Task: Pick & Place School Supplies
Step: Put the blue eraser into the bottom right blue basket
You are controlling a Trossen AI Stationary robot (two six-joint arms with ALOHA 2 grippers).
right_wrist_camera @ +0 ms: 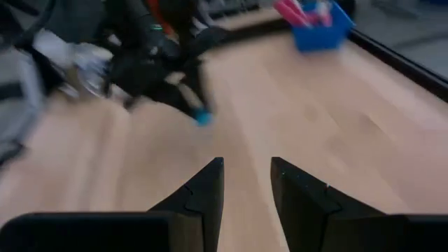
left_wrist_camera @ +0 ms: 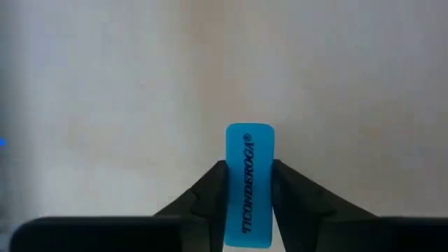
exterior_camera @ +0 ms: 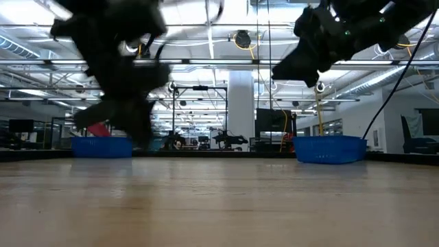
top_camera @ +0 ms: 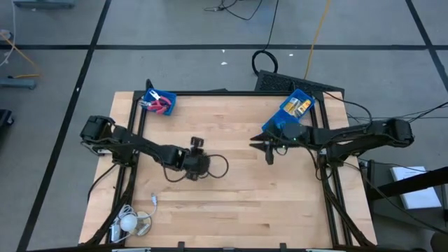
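Note:
My left gripper [left_wrist_camera: 249,165] is shut on a light-blue oblong eraser [left_wrist_camera: 249,143] printed TICONDEROGA, over the middle of the table [top_camera: 196,162]. The right wrist view shows the eraser [right_wrist_camera: 203,117] as a blue tip under that gripper. My right gripper [right_wrist_camera: 245,164] is open and empty, hovering right of centre [top_camera: 264,149]. A blue bin [top_camera: 157,103] at the far left corner holds red and pink scissor-like tools. A second blue bin [top_camera: 294,112] at the far right holds yellow packets. My left gripper pinches the eraser between its two fingers, one on each long side [left_wrist_camera: 229,183]. The eraser lies along the fingers, and its rounded end [left_wrist_camera: 249,129] sticks out past the tips. The fingers point down at the table, with the eraser held under them.
A white round object with a cord [top_camera: 129,222] lies at the near left corner. Bare wood [top_camera: 238,203] spans the table's middle and near side. A black frame [top_camera: 325,168] runs along the left and right edges, and cables lie on the floor beyond the far edge.

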